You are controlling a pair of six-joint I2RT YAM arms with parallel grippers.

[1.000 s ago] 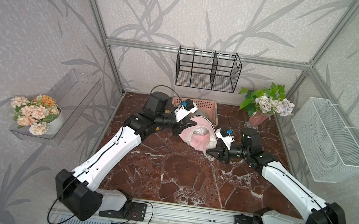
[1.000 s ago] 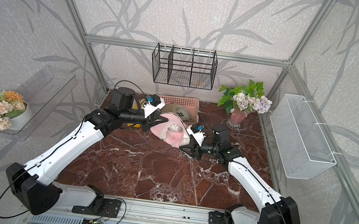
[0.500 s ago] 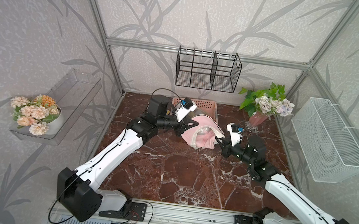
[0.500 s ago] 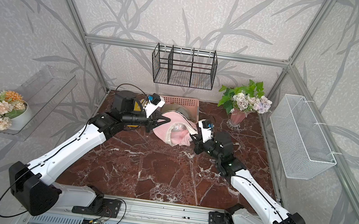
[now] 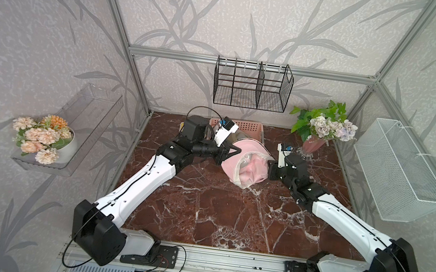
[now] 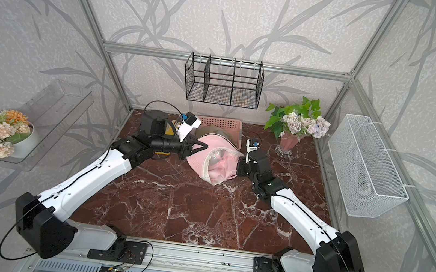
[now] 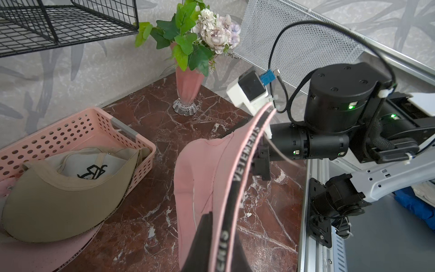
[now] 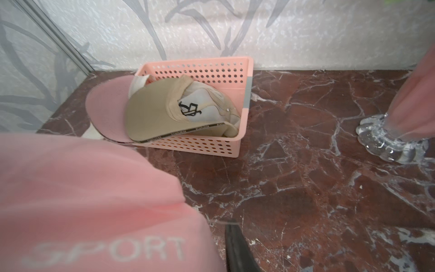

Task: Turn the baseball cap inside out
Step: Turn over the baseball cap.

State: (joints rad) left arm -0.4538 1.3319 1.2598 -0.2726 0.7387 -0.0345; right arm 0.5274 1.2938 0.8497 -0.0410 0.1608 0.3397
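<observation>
Left pincer: My left gripper (image 5: pixel 234 151) is pressed together on the brim (image 7: pixel 242 164) of the pink cap (image 5: pixel 247 166). I hold it there so the cap stays up and does not slide.
Right pincer: My right gripper (image 5: pixel 270 166) sits against the soft top of the cap, on the side away from the left one. The right wrist view shows only one black finger (image 8: pixel 235 245), and pink cloth hides the rest. I cannot tell if it is spread or pinching.
Why two sides: I think one arm holds the cap steady and the other works the soft top through the hole.
Where the cap is: It is between my two pincers, near the middle of the back edge of the worktop (image 5: pixel 216 205), just in front of the pink basket (image 5: pixel 252 124). I cannot tell if its low end touches the worktop.
How the cap looks: It is pink and floppy. The hole faces up in both top views, with a pale band around it and pink cloth bunched inside. The brim edge has a dark strip with letters. The cloth says SPORT.
How far along: It looks partly turned to me, not done yet.
</observation>
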